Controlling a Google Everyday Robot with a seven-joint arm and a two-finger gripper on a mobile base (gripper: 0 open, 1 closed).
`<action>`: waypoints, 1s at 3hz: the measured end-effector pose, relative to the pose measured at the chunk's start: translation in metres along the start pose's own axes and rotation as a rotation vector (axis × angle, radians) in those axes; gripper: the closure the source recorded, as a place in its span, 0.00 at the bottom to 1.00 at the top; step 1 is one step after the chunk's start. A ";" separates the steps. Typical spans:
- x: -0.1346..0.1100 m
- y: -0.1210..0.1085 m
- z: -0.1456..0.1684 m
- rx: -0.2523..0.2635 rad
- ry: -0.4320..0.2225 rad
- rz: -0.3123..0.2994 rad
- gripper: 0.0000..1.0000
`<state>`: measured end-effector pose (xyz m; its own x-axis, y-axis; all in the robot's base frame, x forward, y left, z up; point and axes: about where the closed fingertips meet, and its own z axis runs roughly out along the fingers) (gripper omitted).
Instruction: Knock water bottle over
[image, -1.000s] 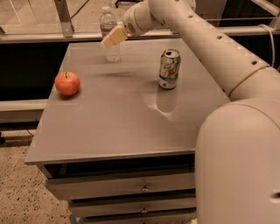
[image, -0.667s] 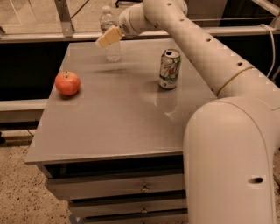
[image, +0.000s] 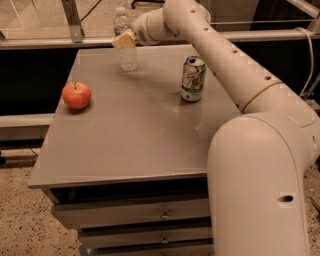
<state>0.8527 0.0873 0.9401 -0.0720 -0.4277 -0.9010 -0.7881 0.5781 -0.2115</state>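
Note:
The water bottle (image: 127, 56) stands upright near the far edge of the grey table (image: 135, 135), clear and ribbed, with its cap just visible above my gripper. My gripper (image: 124, 40), with tan fingers, is right in front of the bottle's upper part, covering its label band. It reaches in from the right on the long white arm. I cannot tell whether it touches the bottle.
A green-and-white soda can (image: 192, 79) stands to the right of the bottle. A red apple (image: 76, 95) lies near the table's left edge. My white arm (image: 260, 165) fills the right side. Drawers (image: 135, 215) sit below the tabletop.
The gripper has stayed at the bottle's upper part. The bottle still stands upright. The view has not shifted.

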 end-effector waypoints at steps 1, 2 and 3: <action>-0.001 0.004 -0.020 -0.004 -0.014 -0.019 0.62; -0.017 0.017 -0.066 -0.055 0.002 -0.170 0.93; -0.020 0.029 -0.093 -0.141 0.063 -0.339 1.00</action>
<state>0.7747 0.0478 0.9874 0.1740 -0.6231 -0.7625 -0.8499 0.2962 -0.4359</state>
